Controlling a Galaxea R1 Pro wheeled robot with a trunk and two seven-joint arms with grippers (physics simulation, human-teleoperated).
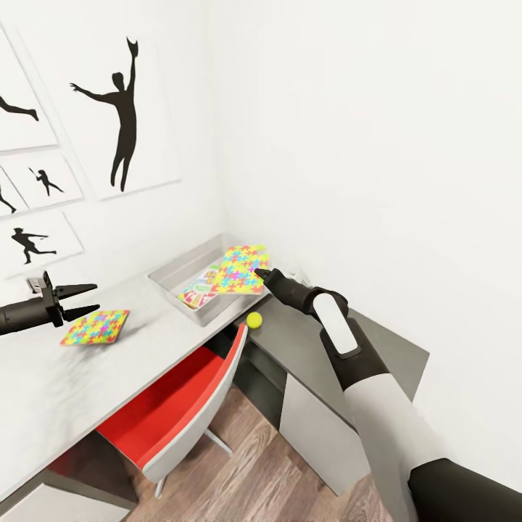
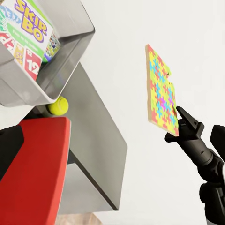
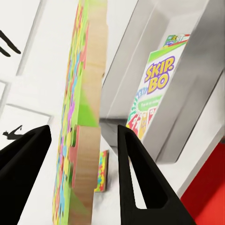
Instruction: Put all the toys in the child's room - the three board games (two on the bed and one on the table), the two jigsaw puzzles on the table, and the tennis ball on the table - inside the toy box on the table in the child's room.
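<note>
Head view: my right hand (image 1: 259,275) holds a jigsaw puzzle (image 1: 241,269) above the toy box (image 1: 168,275) on the counter (image 1: 43,384); my left hand (image 1: 90,299) hangs wide open over a second puzzle (image 1: 96,326); tennis ball (image 1: 254,320) beside the box. Left wrist view: Skip-Bo game (image 2: 29,33) in the box. Right wrist view: fingers (image 3: 136,178) flank the puzzle's edge.

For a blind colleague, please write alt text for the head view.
The right hand holds a colourful jigsaw puzzle above the grey toy box, which contains a board game. A second puzzle lies on the table near the open left hand; a tennis ball sits nearby.
</note>
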